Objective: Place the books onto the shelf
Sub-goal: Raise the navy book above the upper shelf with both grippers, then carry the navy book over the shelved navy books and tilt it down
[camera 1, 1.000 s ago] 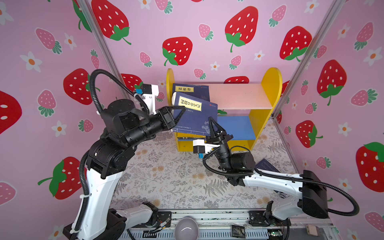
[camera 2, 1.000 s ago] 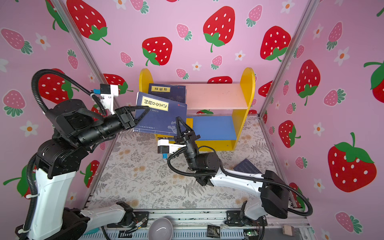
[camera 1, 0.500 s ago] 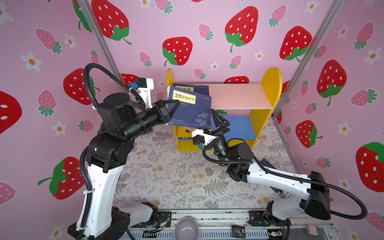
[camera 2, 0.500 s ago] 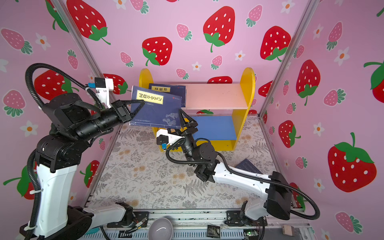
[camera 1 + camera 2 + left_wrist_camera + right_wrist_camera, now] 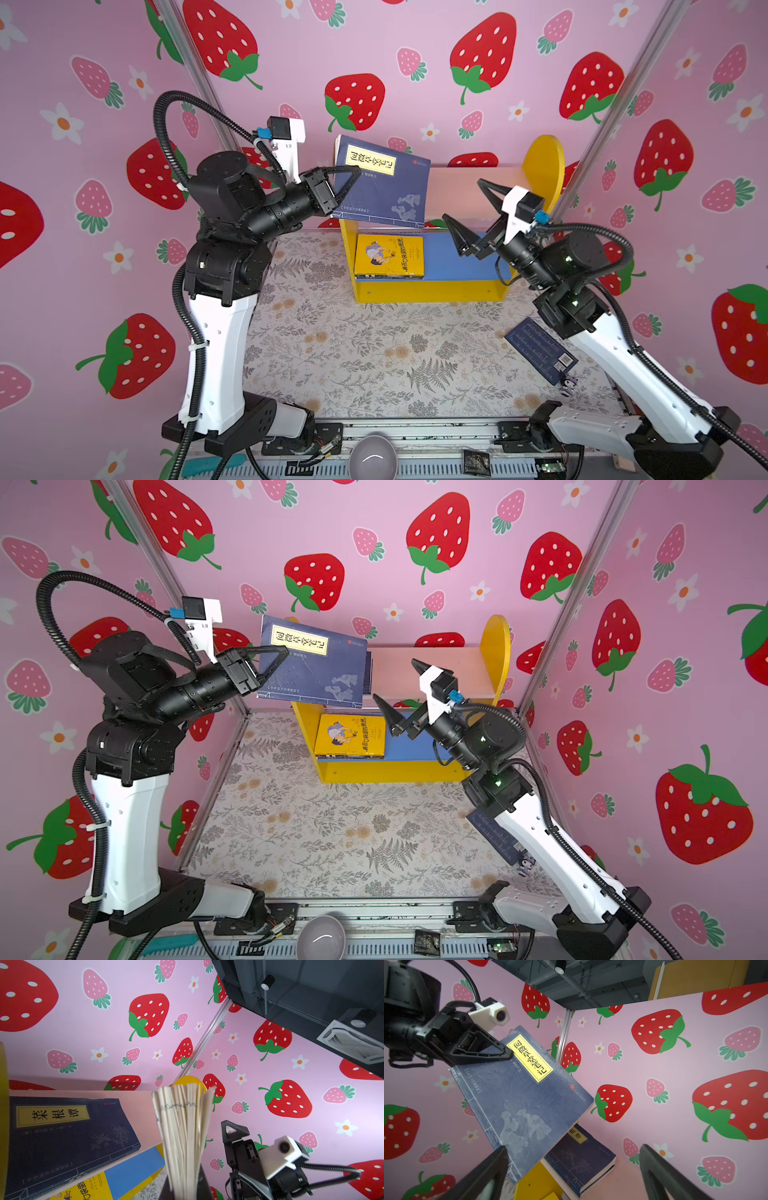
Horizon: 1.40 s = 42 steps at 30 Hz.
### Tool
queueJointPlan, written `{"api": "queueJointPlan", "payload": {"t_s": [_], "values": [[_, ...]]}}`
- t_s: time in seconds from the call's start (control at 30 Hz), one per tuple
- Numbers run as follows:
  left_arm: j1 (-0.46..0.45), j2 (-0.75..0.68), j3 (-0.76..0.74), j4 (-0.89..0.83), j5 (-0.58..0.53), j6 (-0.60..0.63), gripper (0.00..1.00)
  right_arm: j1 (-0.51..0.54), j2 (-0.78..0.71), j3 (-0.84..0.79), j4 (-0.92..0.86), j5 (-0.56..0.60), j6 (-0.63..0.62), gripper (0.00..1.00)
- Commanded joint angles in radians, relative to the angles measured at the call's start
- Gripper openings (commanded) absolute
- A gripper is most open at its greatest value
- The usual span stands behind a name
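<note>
Currently the left gripper (image 5: 351, 174) is pinched on the edge of a navy paperback (image 5: 386, 187), beside its yellow title label. The paperback hangs tilted in the air over the left end of the shelf (image 5: 540, 166), and its pages fan loose in the left wrist view. The right gripper (image 5: 461, 198) stands spread wide and empty in front of the shelf, just beside that paperback's lower corner.

Shelf: flat wooden boards, yellow round-topped sides, pale pink upper board (image 5: 469, 187), blue lower board (image 5: 457, 266).

Books counted:
- One held.
- A second navy book (image 5: 62, 1136) flat on the upper board.
- One yellow cartoon-cover book (image 5: 388, 255) on the lower board, atop dark spines whose number is unclear.
- A third navy book (image 5: 540, 349) on the floral-patterned desk (image 5: 353, 353), partly under the right arm.
</note>
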State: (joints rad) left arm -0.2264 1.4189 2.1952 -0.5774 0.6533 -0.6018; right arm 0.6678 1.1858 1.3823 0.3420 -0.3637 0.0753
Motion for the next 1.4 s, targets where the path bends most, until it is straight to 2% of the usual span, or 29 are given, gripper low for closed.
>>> {"api": "queueJointPlan", "payload": {"t_s": [0.0,0.07,0.17,0.23,0.27,0.47,0.8,0.97,1.03,1.23,1.37], "values": [[0.021,-0.037,-0.042,0.185,0.143,-0.008,0.0,-0.124,0.09,0.031,0.149,-0.49,0.513,1.0],[0.025,-0.05,-0.071,0.247,0.189,-0.02,0.0,-0.18,0.165,0.036,0.358,-0.606,0.785,0.98],[0.026,-0.061,-0.082,0.28,0.206,-0.017,0.0,-0.201,0.27,0.015,0.725,-0.687,1.156,0.91],[0.026,-0.063,-0.082,0.287,0.214,-0.014,0.0,-0.202,0.316,0.012,0.877,-0.703,1.297,0.89],[0.027,-0.063,-0.083,0.29,0.218,-0.013,0.0,-0.202,0.327,0.011,0.907,-0.701,1.327,0.89],[0.028,-0.059,-0.094,0.325,0.235,-0.024,0.0,-0.173,0.32,-0.001,0.924,-0.717,1.34,0.89],[0.027,-0.022,-0.093,0.425,0.276,-0.093,0.0,-0.1,0.291,0.023,0.813,-0.711,1.239,0.79],[0.027,-0.011,-0.11,0.455,0.288,-0.114,0.0,-0.079,0.32,0.057,0.803,-0.693,1.239,0.59],[0.026,-0.008,-0.114,0.468,0.296,-0.126,0.0,-0.075,0.329,0.067,0.802,-0.682,1.238,0.56],[0.027,0.0,-0.134,0.507,0.313,-0.152,0.0,-0.066,0.343,0.087,0.777,-0.656,1.221,0.34],[0.028,0.004,-0.141,0.557,0.324,-0.189,0.0,-0.064,0.323,0.083,0.623,-0.606,1.1,0.21]]}}
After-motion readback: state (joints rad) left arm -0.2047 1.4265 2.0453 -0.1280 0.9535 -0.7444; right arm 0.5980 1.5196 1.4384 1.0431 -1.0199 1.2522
